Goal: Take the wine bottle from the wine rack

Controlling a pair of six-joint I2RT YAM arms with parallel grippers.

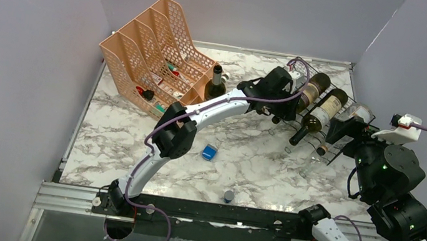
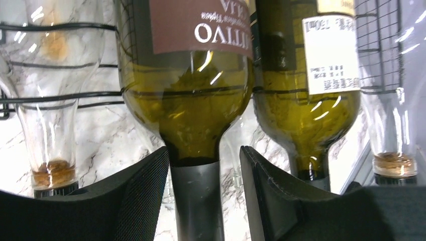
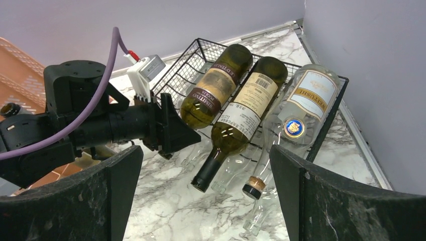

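Note:
The black wire wine rack [image 1: 333, 155] stands at the back right and holds several bottles lying down. Its leftmost upper bottle is green with a maroon label [image 1: 315, 86]. My left gripper [image 1: 282, 110] is open, and that bottle's dark neck [image 2: 196, 201] sits between its two pads. The left pad is close against the neck and the right pad [image 2: 266, 191] stands off with a gap. The bottle's body [image 2: 186, 105] rests in its cradle. My right gripper [image 3: 206, 155] is open and empty, in front of the rack [image 3: 191, 55].
A second green bottle [image 3: 251, 105] and a clear bottle [image 3: 306, 98] lie beside it, with clear bottles below. A peach mesh organizer [image 1: 157, 56] and an upright dark bottle [image 1: 216, 83] stand at the back left. A small blue object [image 1: 209, 152] and a grey cap [image 1: 229, 194] lie on the marble.

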